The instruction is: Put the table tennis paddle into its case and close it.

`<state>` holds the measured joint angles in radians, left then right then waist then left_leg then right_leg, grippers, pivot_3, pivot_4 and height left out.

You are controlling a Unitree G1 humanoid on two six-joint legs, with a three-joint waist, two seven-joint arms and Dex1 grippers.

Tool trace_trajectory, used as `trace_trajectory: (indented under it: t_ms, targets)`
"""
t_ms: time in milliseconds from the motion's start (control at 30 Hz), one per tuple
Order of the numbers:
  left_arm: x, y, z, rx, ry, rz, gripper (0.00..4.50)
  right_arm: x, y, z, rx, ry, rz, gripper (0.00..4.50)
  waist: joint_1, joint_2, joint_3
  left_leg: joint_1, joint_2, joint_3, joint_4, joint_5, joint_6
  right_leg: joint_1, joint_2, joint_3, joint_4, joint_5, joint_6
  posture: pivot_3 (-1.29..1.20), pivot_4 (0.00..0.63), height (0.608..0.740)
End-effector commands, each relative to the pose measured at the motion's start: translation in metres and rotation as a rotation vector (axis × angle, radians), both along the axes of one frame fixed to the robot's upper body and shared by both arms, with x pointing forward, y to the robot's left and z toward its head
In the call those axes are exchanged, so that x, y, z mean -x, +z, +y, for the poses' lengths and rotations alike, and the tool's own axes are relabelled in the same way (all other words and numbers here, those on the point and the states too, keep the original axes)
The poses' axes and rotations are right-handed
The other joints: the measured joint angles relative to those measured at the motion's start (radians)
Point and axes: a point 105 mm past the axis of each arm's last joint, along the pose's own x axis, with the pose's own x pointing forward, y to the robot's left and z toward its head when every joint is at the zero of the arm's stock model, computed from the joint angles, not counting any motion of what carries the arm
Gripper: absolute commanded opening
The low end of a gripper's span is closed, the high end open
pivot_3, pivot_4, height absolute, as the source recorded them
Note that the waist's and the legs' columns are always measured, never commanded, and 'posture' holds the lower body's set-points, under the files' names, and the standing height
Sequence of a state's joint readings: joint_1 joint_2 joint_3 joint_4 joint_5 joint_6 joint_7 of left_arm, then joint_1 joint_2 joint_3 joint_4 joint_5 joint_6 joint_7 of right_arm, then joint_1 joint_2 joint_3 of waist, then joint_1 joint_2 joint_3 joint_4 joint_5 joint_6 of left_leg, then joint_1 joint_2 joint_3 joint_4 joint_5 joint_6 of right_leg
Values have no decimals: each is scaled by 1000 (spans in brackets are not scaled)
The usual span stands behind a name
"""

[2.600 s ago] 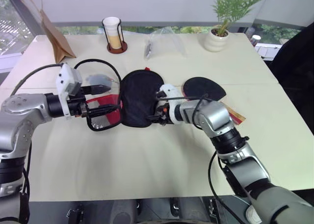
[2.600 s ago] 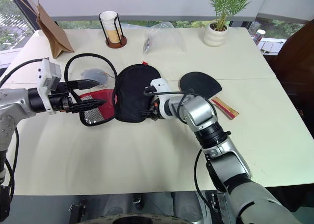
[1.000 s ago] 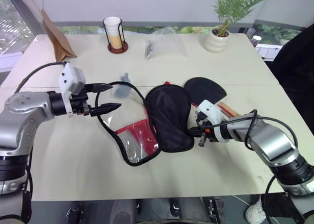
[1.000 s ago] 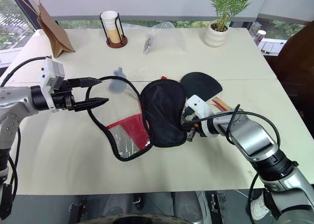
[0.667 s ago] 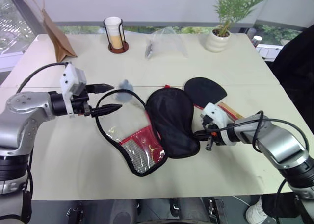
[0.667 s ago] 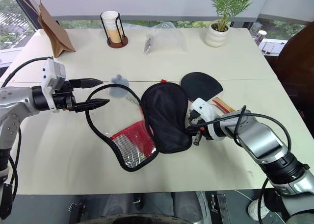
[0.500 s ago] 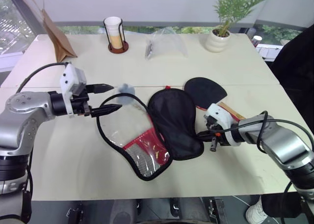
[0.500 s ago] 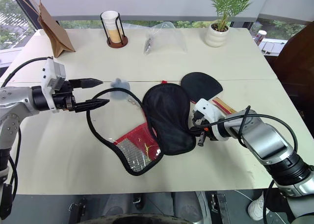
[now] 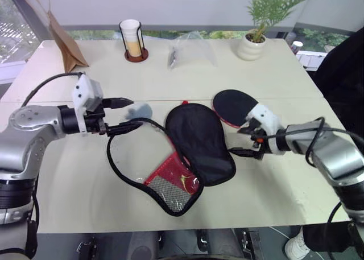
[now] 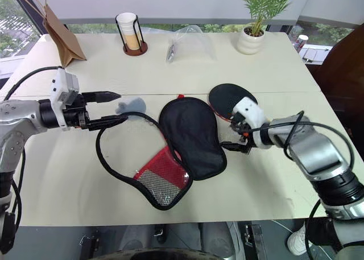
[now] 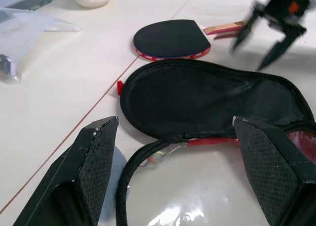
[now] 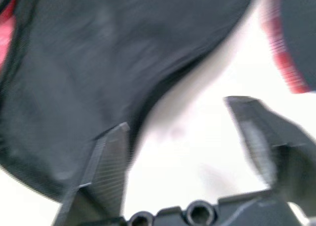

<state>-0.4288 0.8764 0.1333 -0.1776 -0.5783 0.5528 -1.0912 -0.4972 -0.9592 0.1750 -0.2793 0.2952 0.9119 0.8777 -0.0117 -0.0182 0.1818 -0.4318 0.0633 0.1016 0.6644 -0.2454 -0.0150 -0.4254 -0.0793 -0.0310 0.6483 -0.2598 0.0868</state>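
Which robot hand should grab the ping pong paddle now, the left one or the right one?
Probably the right. The right gripper is open and empty, just beside the table tennis paddle. The left gripper is across the table, with the opened case lying between it and the paddle.

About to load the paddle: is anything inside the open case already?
Nothing visible. The case lies unzipped and spread open, showing black lining and a red mesh pocket. The paddle lies on the table beside it. What is under the flaps cannot be seen.
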Motion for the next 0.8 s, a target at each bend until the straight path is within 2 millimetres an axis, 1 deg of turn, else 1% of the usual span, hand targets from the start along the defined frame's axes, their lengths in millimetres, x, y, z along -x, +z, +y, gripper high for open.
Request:
trace_trajectory:
  t_ms: [33, 100, 200, 267, 333, 467, 700, 733, 800]
  targets:
    - [1, 9, -3, -1, -21, -52, 3848, -16, 31, -23, -5, -108, -108, 4348, 0, 0, 0, 0, 0, 0, 0, 0, 0, 0, 0, 0, 0, 0, 0, 0, 150, 734]
    - [1, 9, -4, 1, -23, -51, 3848, -24, 37, -35, -5, -169, -131, 4348, 0, 0, 0, 0, 0, 0, 0, 0, 0, 0, 0, 0, 0, 0, 0, 0, 150, 734]
    - [0, 8, -5, 3, -28, -50, 3848, -32, 36, -52, -5, -241, -128, 4348, 0, 0, 0, 0, 0, 0, 0, 0, 0, 0, 0, 0, 0, 0, 1, 0, 150, 734]
    - [0, 8, -5, 3, -30, -51, 3848, -36, 28, -64, 4, -287, -108, 4348, 1, 0, 0, 0, 0, 0, 0, 0, 0, 0, 0, 0, 0, 0, 1, 0, 150, 734]
    - [0, 8, -6, 3, -31, -51, 3848, -39, 17, -71, 9, -315, -77, 4348, 0, 0, 0, 0, 0, 1, 0, 0, 0, 0, 0, 0, 0, 1, 1, 0, 150, 734]
    - [0, 7, -6, 1, -32, -50, 3848, -41, -1, -75, 2, -333, -26, 4348, -4, 0, 0, 0, 0, 1, 0, 0, 0, 0, 0, 0, 0, 1, 3, 0, 150, 734]
    - [1, 7, -5, -2, -26, -50, 3848, -43, -20, -78, 19, -331, 19, 4348, -2, 0, 0, 0, 0, 1, 0, 0, 0, 0, 1, 1, 0, 2, 3, 0, 150, 734]
    - [1, 6, -5, -2, -26, -50, 3848, -43, -22, -79, 18, -335, 24, 4116, -2, 0, 0, 0, 0, 1, 0, 0, 0, 0, 1, 1, 0, 2, 3, 0, 150, 734]
    - [1, 6, -5, -3, -24, -50, 3848, -43, -26, -82, 10, -348, 38, 3448, -2, 0, 0, 0, 0, 1, 0, 0, 0, 0, 1, 1, 1, 2, 3, 0, 150, 734]
